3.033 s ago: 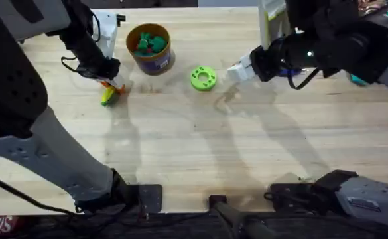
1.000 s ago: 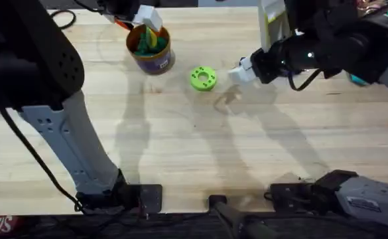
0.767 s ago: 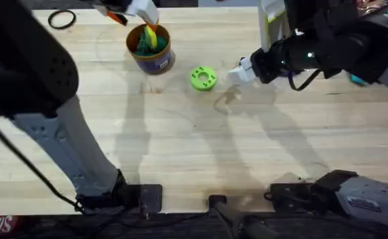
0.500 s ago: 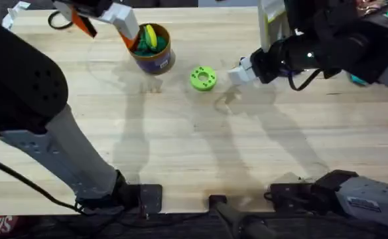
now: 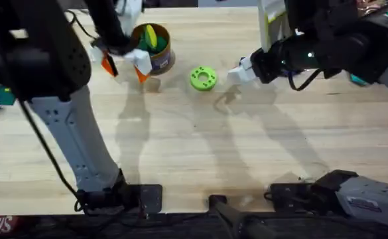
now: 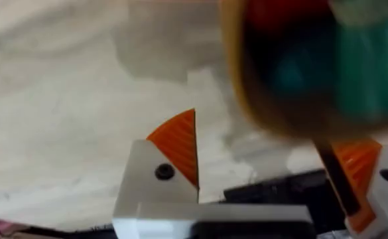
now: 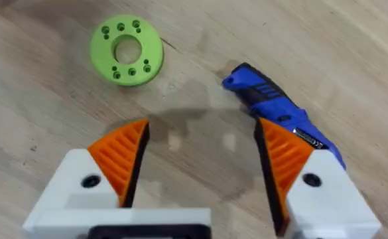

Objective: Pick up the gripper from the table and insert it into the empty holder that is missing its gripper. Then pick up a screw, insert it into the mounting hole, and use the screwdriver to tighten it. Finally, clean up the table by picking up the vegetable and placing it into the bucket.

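Yellow with a greenish end, the vegetable (image 5: 151, 37) lay inside the tan bucket (image 5: 155, 61) among green toy pieces at the table's (image 5: 200, 146) far left. The left gripper (image 5: 122, 64) hung just beside the bucket, fingers spread and empty. Farther right, the right gripper (image 7: 200, 162) hovered wide apart, with the blue screwdriver (image 7: 280, 113) beside one finger.

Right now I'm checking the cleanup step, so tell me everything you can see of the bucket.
The bucket is a small round tub with a tan-yellow wall and rim and a dark blue label band, standing upright on the table near its far edge, left of the green ring-shaped disc. Inside lie the yellow vegetable and darker green toy pieces. The open left gripper hangs right beside its left wall; contact cannot be told.
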